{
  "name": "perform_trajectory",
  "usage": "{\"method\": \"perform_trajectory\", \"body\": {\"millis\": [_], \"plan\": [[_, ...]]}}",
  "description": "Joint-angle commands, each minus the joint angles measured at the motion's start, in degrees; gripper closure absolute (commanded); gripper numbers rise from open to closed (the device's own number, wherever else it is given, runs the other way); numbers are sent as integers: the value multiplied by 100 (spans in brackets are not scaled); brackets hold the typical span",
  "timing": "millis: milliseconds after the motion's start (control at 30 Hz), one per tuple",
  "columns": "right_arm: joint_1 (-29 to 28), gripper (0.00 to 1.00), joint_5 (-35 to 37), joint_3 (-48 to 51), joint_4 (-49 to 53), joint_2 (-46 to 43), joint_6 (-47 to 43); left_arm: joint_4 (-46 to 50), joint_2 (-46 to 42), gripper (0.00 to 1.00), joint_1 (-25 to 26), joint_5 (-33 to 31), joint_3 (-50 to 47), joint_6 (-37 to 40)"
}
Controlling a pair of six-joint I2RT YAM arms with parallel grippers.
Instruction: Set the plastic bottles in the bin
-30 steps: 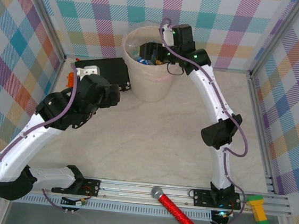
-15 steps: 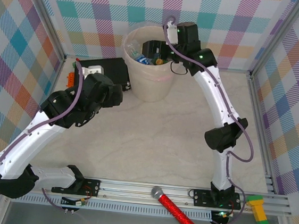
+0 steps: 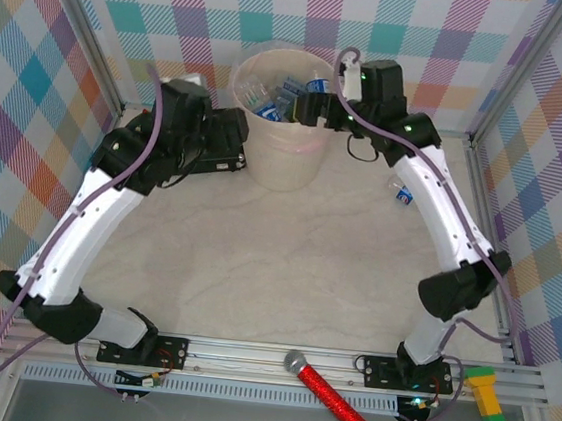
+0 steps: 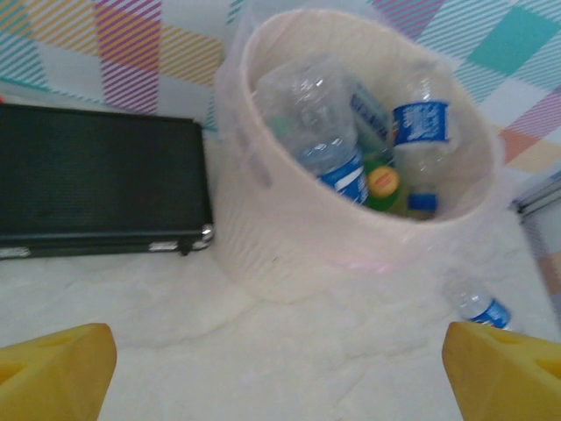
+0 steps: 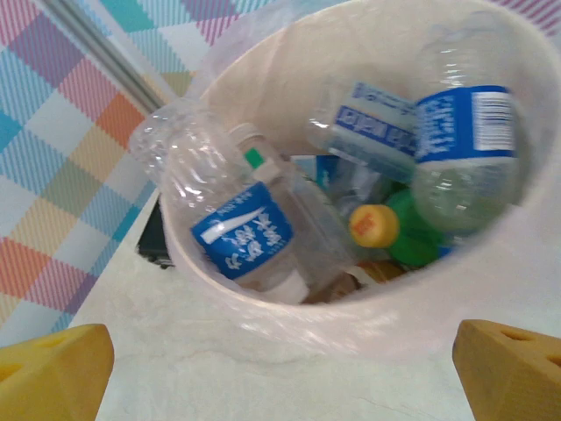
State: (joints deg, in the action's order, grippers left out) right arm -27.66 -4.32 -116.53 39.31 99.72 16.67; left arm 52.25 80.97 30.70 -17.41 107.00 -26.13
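The bin point(image 3: 284, 161), a pale beige bucket with a clear liner, stands at the back of the table. Several plastic bottles point(image 3: 285, 97) lie inside: clear ones with blue labels point(image 5: 241, 232) point(image 4: 421, 123) and a green one with a yellow cap point(image 5: 408, 230). One more clear bottle point(image 3: 400, 193) point(image 4: 480, 307) lies on the table right of the bin, under the right arm. My left gripper point(image 3: 240, 141) point(image 4: 276, 377) hangs left of the bin, open and empty. My right gripper point(image 3: 310, 108) point(image 5: 280, 377) hovers at the bin's right rim, also open and empty.
A black rectangular case point(image 4: 96, 175) lies against the bin's left side, under my left wrist. A red glittery microphone point(image 3: 327, 391) and a yellow-green object point(image 3: 486, 393) rest on the near rail. Checked walls close in the back and both sides.
My left arm shifted a little farther back and up, beside the bin. The right arm drew back rightward from over the bin, uncovering the bottle on the table.
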Motion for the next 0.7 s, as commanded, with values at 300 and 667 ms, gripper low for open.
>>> {"method": "perform_trajectory", "body": {"millis": [300,667], "plan": [[641,1,850,1972,-583,-2013,47,-805,1900,12,-409,1549,1751,371],[813,1,1223,2528,-317,-2743,-81,-964,3392,9,-637,1843,3085,296]]}}
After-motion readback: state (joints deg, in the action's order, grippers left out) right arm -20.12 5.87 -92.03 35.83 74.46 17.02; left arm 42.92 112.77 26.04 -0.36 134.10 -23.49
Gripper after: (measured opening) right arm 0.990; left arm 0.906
